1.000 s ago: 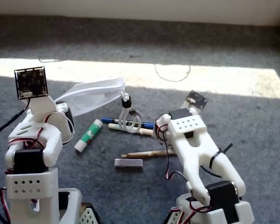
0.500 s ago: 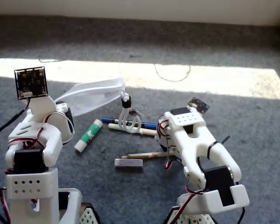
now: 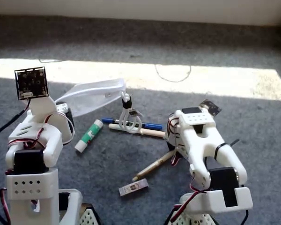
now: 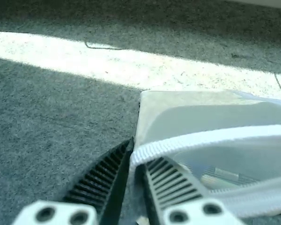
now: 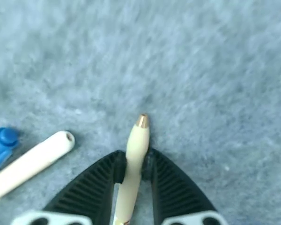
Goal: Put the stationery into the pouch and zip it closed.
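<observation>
My left gripper (image 4: 133, 151) is shut on the zipper edge of the translucent white pouch (image 4: 215, 136), which hangs open above the carpet (image 3: 91, 96). My right gripper (image 5: 133, 157) is shut on a cream pen (image 5: 137, 140) with a gold tip. In the high view that pen (image 3: 152, 168) lies slanted beside the right arm. A blue pen (image 3: 147, 125) and a second cream pen (image 3: 143, 132) lie in the middle. A green-and-white glue stick (image 3: 89, 136) rests to their left. A small eraser block (image 3: 133, 187) lies near the front.
A white looped item (image 3: 129, 119) stands over the blue pen, close to the pouch's mouth. Grey carpet (image 3: 253, 122) covers the floor, with a sunlit band and a thin wire (image 3: 173, 75) at the back. Both arm bases crowd the front edge.
The right arm moved to the right with the cream pen, which swung from level to slanted. The eraser block got pushed toward the front. The left arm and pouch stayed put.
</observation>
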### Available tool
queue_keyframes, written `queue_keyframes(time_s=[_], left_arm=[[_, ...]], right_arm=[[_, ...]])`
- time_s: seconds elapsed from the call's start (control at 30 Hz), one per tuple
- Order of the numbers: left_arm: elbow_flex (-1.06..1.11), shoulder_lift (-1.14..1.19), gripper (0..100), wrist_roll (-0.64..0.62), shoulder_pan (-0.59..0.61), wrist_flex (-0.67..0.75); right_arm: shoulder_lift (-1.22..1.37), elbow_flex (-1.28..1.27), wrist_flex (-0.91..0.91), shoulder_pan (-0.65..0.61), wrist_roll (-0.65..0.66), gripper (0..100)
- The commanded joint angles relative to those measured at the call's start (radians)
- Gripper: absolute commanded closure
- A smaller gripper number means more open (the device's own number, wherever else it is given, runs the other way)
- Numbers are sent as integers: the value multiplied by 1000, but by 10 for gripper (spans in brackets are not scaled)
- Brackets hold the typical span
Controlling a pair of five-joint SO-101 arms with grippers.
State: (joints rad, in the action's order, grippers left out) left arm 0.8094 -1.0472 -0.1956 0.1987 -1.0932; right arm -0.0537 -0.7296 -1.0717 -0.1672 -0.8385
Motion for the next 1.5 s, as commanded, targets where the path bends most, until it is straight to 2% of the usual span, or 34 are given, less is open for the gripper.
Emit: queue_keyframes(time_s=[0.0,0.1,0.23,0.47,0.77,1.07,1.2,1.47], left_arm=[[5,-4,989,8,8,17],[5,-4,989,8,8,17],[7,-4,989,8,8,17],[7,-4,989,8,8,15],[7,-4,989,6,8,15],[7,-4,989,6,8,15],[7,-4,989,6,8,15],[7,-4,989,8,8,15]], right_arm=[[-5,99,42,48,-2,995],[-7,119,41,70,5,995],[-53,124,18,70,117,995],[-305,61,-1,65,124,995],[-585,-209,226,18,126,995],[-866,-444,406,-5,270,995],[-944,-512,458,-5,319,995],[-1006,-552,495,-22,322,995]])
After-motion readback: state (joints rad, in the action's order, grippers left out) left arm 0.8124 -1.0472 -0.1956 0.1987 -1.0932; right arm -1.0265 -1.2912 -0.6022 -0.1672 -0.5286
